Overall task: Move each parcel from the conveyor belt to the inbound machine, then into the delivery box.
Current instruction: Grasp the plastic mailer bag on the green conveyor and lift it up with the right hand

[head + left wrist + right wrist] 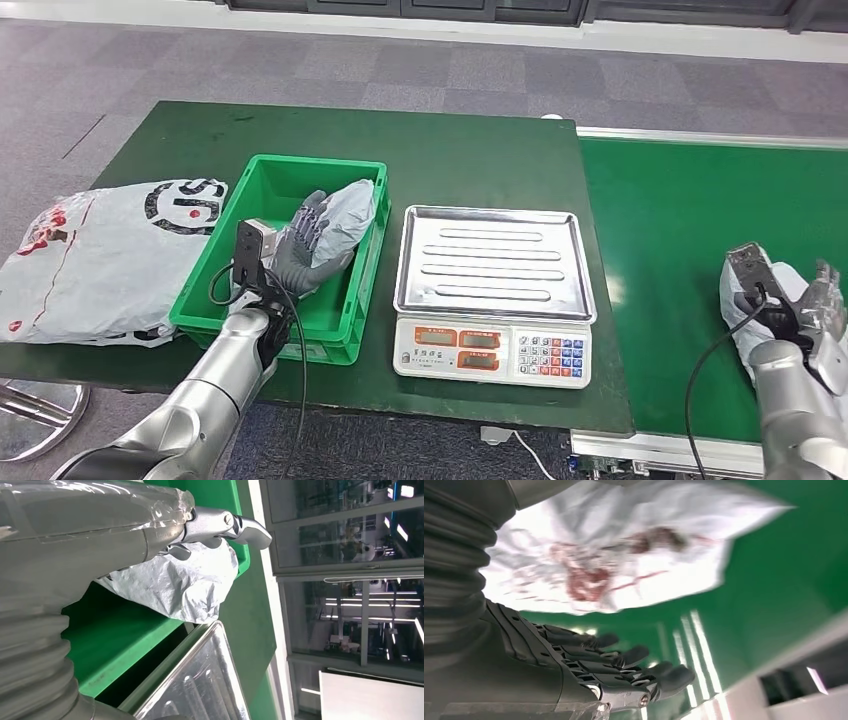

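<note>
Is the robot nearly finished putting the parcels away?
Not yet. The left hand rests on a grey parcel already inside the green box, so that one looks nearly done, though I cannot tell if the hand has let go. The scale has nothing on its tray. The right hand is at a white parcel on the belt, which must go to the scale, then the box.

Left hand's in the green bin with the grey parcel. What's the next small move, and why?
Probably lift the left hand away. The grey parcel is already inside the green bin, leaning on its right wall, so that parcel looks delivered. The scale tray is bare, and the right hand is at a white parcel on the belt.
</note>
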Controlling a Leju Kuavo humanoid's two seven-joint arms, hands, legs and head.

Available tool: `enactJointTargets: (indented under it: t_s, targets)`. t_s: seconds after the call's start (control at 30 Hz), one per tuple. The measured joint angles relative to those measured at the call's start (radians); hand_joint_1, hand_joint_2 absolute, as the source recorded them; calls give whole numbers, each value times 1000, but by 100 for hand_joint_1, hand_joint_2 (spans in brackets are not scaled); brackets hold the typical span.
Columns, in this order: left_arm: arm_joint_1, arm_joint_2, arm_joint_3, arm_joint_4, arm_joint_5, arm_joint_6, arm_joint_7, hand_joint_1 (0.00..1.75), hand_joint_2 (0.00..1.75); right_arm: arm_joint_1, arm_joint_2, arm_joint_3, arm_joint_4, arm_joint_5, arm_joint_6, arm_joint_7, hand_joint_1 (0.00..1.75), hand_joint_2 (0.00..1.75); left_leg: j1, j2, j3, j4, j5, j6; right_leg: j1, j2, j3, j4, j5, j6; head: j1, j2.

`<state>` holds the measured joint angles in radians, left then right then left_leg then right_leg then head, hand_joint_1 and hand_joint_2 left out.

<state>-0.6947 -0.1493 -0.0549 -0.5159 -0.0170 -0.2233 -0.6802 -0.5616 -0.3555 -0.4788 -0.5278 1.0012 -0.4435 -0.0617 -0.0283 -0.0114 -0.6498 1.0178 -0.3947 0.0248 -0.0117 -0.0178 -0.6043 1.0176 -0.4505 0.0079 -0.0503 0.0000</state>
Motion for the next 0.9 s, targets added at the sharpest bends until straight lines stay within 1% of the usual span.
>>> enactJointTargets:
  t_s: [0.07,0.17,0.2,0.37,0.43,0.5,0.57,0.6,0.63,0.67,0.7,0.73,0.77,0.8,0.83,0.9]
  targets:
    - [-2,-1,0,2,-5,-3,-2,0,175,17,9,-2,-38,-64,-45,-59,0,175,0,-2,0,0,0,0,0,-1,0,0,0,0,0,0]
    - [-8,-4,0,10,-12,-8,-3,0,175,49,14,-15,-86,-191,-178,-208,0,175,0,-3,0,0,0,0,0,-3,0,0,-1,0,0,0]
    - [-10,-5,0,13,-13,-9,-3,0,175,56,14,-19,-97,-216,-201,-237,0,175,0,-3,0,0,-1,0,0,-3,0,0,-1,0,0,0]
    - [-17,-7,0,26,-13,-11,-6,0,175,84,16,-27,-133,-260,-234,-283,0,175,0,-3,0,0,-1,0,0,-2,0,0,-2,0,0,0]
    - [-20,-8,0,31,-13,-11,-6,0,175,87,16,-27,-139,-266,-241,-284,0,175,0,-3,0,0,-1,0,0,-2,0,0,-1,0,0,0]
    - [-22,-8,0,35,-13,-11,-7,0,175,88,16,-27,-140,-262,-242,-268,0,175,0,-3,0,0,-1,0,-1,-2,0,0,-1,0,0,0]
    - [-24,-9,0,38,-13,-11,-8,0,175,88,16,-27,-139,-241,-237,-232,0,175,0,-3,0,0,-1,0,-1,-2,0,0,-1,0,0,0]
    - [-25,-9,0,41,-13,-11,-8,0,175,86,14,-27,-135,-220,-226,-197,0,175,0,-3,0,0,-1,0,-1,-2,0,0,-1,0,0,0]
    - [-26,-9,0,43,-13,-12,-8,0,175,82,10,-27,-124,-187,-195,-137,0,175,0,-3,0,0,-1,0,-1,-2,0,0,-1,0,0,0]
    - [-28,-9,0,46,-14,-12,-7,0,175,75,3,-25,-105,-143,-136,-50,0,175,0,-3,0,0,-1,0,-1,-2,0,0,-1,0,0,0]
    - [-30,-9,0,49,-15,-13,-5,0,175,67,-7,-22,-78,-96,-48,54,0,175,0,-3,0,0,-1,0,-1,-3,0,0,-1,0,0,0]
    - [-32,-10,0,52,-16,-15,-3,0,175,62,-19,-17,-47,-52,56,159,0,175,0,-3,0,0,-1,0,-1,-3,0,0,-1,0,0,0]
    - [-34,-10,0,54,-18,-15,0,0,175,60,-30,-10,-18,-16,160,245,0,175,0,-4,0,0,0,0,-1,-3,1,0,-1,0,0,0]
    - [-36,-10,0,57,-19,-15,2,0,175,61,-39,-3,8,8,248,301,0,175,-1,-4,-1,0,0,1,-1,-3,1,0,-1,0,0,0]
    - [-37,-10,0,59,-19,-15,4,0,175,62,-44,4,31,25,311,331,0,175,-1,-4,-1,0,0,1,-1,-3,0,0,-1,1,0,0]
    - [-40,-10,0,63,-19,-13,4,0,175,57,-51,19,65,49,381,356,0,175,-1,-3,-1,0,-1,0,-1,-2,0,0,-1,1,0,0]
